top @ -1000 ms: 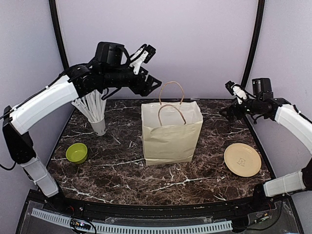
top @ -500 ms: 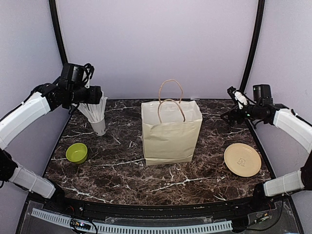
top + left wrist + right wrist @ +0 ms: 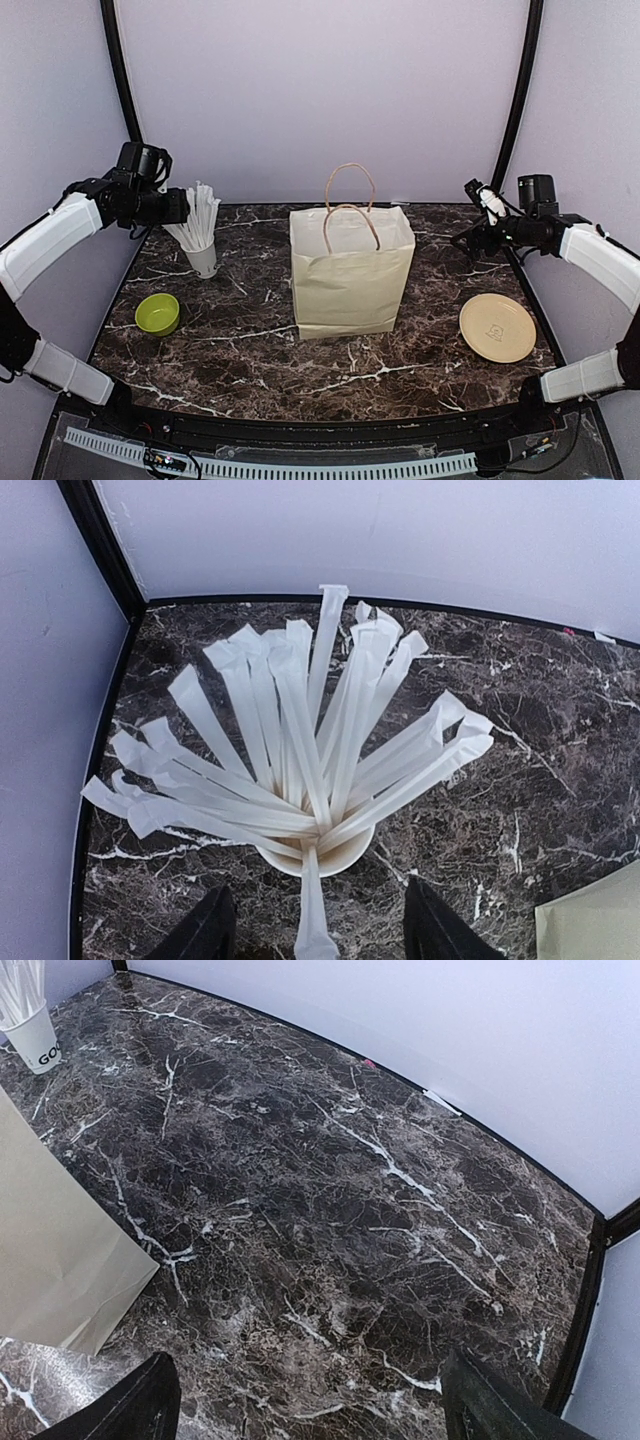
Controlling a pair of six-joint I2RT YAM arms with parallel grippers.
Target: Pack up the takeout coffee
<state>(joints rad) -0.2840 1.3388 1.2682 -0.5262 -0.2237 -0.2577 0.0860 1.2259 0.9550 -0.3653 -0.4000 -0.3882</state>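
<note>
While overhead shows me the whole creased beige paper bag (image 3: 350, 290), only the left wrist view resolves flat paper-wrapped white straws (image 3: 292, 765); left gripper (image 3: 318, 928) and right gripper (image 3: 310, 1410) gape, released.

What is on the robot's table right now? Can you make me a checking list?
Surface: dark marble tabletop, no spills seen.
Job's things: coffee cup not seen in any view; paper bag stands upright and open, mid-table; cup of wrapped straws.
Clutter: lime-green bowl, yellow plate, both apart from the bag.
Pincers: left pincer open, empty, above the straws; right pincer open, empty, over bare marble.
Cables: black wire loop at the left wrist; none on the tabletop.
Surroundings: pale lilac walls, black frame posts.
</note>
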